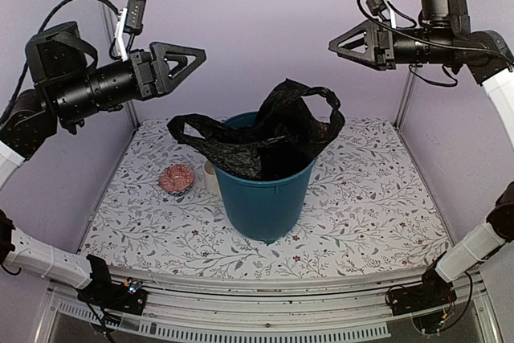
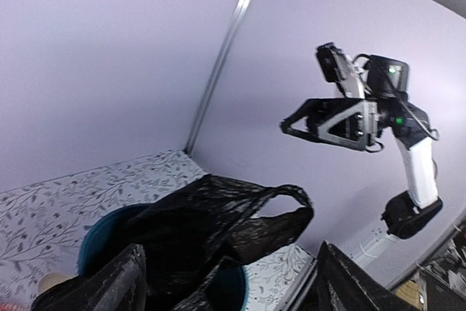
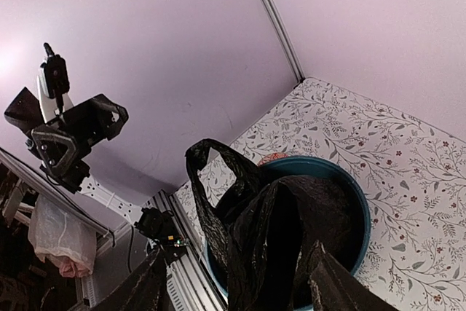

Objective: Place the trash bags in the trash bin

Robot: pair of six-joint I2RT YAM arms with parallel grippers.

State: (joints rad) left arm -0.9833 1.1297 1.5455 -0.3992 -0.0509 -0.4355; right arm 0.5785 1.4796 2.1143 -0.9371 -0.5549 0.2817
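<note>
**Operator:** My left gripper (image 1: pixel 193 55) hangs high over the left side of the floral-print desk (image 1: pixel 361 214). Its jaws are spread wide, with nothing between them, and it points in toward the middle.

**Editor:** And the other arm?

**Operator:** My right gripper (image 1: pixel 345 44) mirrors it at upper right, level with the left one and facing it. From the left wrist camera I see its jaws parted in a V, holding nothing.

**Editor:** Where is the bag?

**Operator:** The thin, glossy, crinkled black plastic trash bag (image 1: pixel 273 130) sits bunched in the mouth of the teal-blue round plastic bucket (image 1: pixel 265 198). That bucket is the trash bin, and it stands upright at mid-desk. Much of the bag rides above the rolled rim. One handle loop stands up toward the back right, and another stretch droops out over the left rim. Both grippers are well apart from it.

**Editor:** Anything else on the desk?

**Operator:** A cream mug (image 1: pixel 210 176) stands just beside the bucket's left side, partly hidden by the overhanging bag. A small round pink-red object (image 1: pixel 177 178) lies near the mug, farther left. I cannot tell what it is.
</note>
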